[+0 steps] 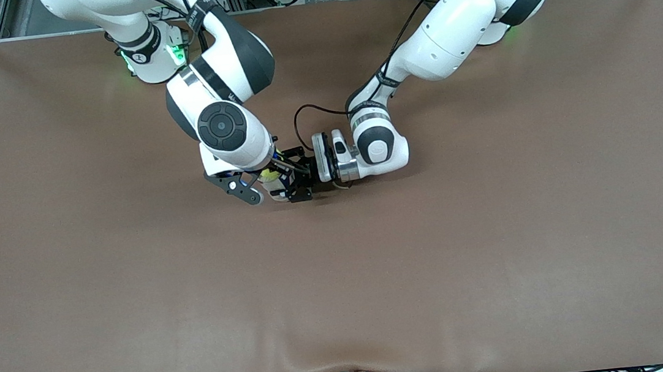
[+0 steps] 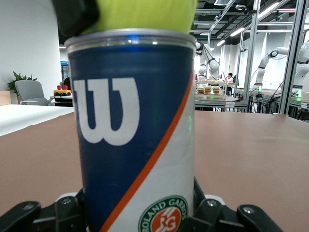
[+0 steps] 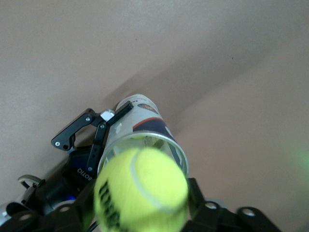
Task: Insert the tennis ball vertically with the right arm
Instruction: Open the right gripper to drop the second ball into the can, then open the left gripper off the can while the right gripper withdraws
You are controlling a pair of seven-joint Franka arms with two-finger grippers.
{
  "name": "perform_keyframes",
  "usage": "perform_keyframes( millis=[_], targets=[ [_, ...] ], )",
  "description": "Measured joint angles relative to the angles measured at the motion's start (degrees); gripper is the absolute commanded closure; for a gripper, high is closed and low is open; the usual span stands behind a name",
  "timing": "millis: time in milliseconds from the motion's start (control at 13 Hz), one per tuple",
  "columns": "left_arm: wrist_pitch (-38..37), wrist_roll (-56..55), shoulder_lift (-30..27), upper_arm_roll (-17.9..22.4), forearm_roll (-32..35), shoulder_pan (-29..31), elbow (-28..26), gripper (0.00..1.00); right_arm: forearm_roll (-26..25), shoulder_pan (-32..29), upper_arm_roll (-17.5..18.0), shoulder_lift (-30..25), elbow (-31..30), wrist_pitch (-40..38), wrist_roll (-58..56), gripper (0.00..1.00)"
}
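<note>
- Hovering over the open mouth of the can [image 3: 140, 125], the right gripper [image 3: 140, 212] has the tennis ball [image 3: 140, 191] between its fingers, just above the rim.
- Whether those fingers grip the ball firmly or have begun to let go, I cannot tell; the ball sits between them.
- Standing upright on the brown counter [image 1: 496, 224] near its middle, the can is clamped low on its sides by the left gripper [image 2: 145, 217], fingers closed on it from the left arm's end.
- Judging by this, the step in hand is the insertion itself: the ball is lined up but not yet down inside.
- Next, I'd say, the ball must drop straight down, centred on the rim, while the left gripper keeps the can steady.
</note>
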Motion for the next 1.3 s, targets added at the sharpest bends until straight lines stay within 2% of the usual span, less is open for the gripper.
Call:
perform_keyframes(
  millis=[460,614,767,1151,1304],
  targets=[
    [0.0,0.0,0.0,0.0,0.0,0.0,0.0,0.22,0.0,-0.4,-0.7,0.1,1.2,-2.2,0.0,0.0],
    [0.0,0.0,0.0,0.0,0.0,0.0,0.0,0.15,-0.1,-0.7,-1.0,-0.4,3.1,-6.6,0.0,0.0],
    [0.0,0.0,0.1,0.0,0.0,-0.1,-0.1,0.0,-0.2,-2.4,-1.2,-1.6,4.1,-8.7,-1.4,0.0],
    [0.1,0.0,0.8,0.3,0.0,0.3,-0.3,0.0,-0.2,-12.7,-1.5,-5.1,4.2,-12.5,-21.1,0.0],
    [0.1,-0.3,0.8,0.3,0.0,1.2,-0.7,0.0,-0.3,-14.5,-1.5,-5.7,3.6,-13.1,-27.1,0.0]
  ],
)
